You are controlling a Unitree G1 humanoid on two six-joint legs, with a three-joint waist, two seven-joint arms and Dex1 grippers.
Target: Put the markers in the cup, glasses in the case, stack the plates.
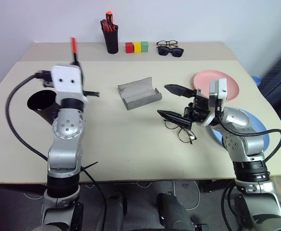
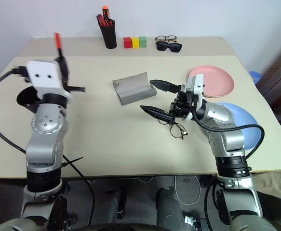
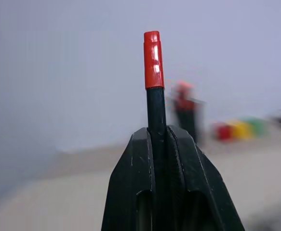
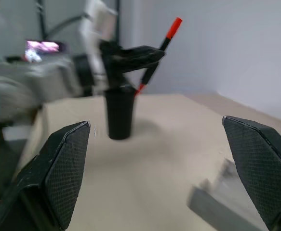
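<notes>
Left claw (image 3: 158, 144) grips the slim black marker (image 3: 154, 72) with its glossy red end up; right claw (image 1: 175, 102) gapes.

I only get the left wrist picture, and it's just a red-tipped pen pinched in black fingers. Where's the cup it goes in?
Observer: The cup stands upright on the table, just below the left pincer.
Operator: Is the other pincer holding anything?
Observer: No. The right pincer is open and empty, above the glasses.
Operator: Is the case ready?
Observer: Yes, the case lies open mid-table.
</notes>
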